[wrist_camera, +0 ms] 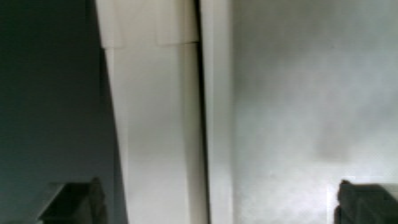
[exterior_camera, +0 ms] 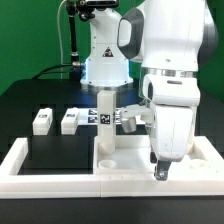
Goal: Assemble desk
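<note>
The white desk top [exterior_camera: 130, 150] lies flat inside the front right corner of the white border bars. One white leg [exterior_camera: 105, 125] stands upright at its corner on the exterior view's left. Two more tagged legs [exterior_camera: 42, 122] [exterior_camera: 70, 122] lie on the black table. My gripper [exterior_camera: 160, 172] points straight down over the top's front edge, next to the front bar [exterior_camera: 80, 182]. In the wrist view it [wrist_camera: 217, 205] is open and empty. Its dark fingertips [wrist_camera: 71, 205] straddle a white bar [wrist_camera: 151, 120], a dark seam and the broad white top [wrist_camera: 302, 120].
White border bars run along the exterior view's left [exterior_camera: 20, 155] and front. The robot's base [exterior_camera: 105, 60] stands on the back of the table. A small tagged white piece [exterior_camera: 128, 118] sits behind the upright leg; I cannot tell what it is.
</note>
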Robot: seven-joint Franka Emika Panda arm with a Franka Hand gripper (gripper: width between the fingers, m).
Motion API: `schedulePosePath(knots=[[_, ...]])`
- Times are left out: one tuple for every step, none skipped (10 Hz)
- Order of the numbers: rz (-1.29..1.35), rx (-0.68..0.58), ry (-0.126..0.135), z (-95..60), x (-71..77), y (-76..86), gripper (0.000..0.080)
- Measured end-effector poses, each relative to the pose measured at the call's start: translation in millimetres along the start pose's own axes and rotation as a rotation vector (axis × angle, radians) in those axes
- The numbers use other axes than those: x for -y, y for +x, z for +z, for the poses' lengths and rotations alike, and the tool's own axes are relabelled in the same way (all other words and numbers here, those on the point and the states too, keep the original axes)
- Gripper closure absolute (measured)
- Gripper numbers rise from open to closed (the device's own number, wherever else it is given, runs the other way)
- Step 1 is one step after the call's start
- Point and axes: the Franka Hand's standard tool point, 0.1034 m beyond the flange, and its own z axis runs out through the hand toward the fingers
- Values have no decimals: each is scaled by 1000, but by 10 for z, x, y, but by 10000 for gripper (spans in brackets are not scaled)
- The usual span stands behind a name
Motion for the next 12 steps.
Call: schedulePosePath(knots=[[0,0,0,0,0,-1,151],[1,0,-2,-12,-9,-6,151],[9,8,7,-151,-56,-36,151],[23,12,7,-433,-127,-71,151],[89,8,-18,-704,-235,-81,151],[87,11,-36,-765,-266,-96,151],[112,10,-29,-730,-246,-97,151],[211,7,-30,-732,-246,-91,151],[274,7,-29,-730,-245,-91,151],[313,4,-31,-720,-239,-118,151],[369,-5,-29,-679,-183,-260,151],[408,3,-21,-720,-136,-441,151]])
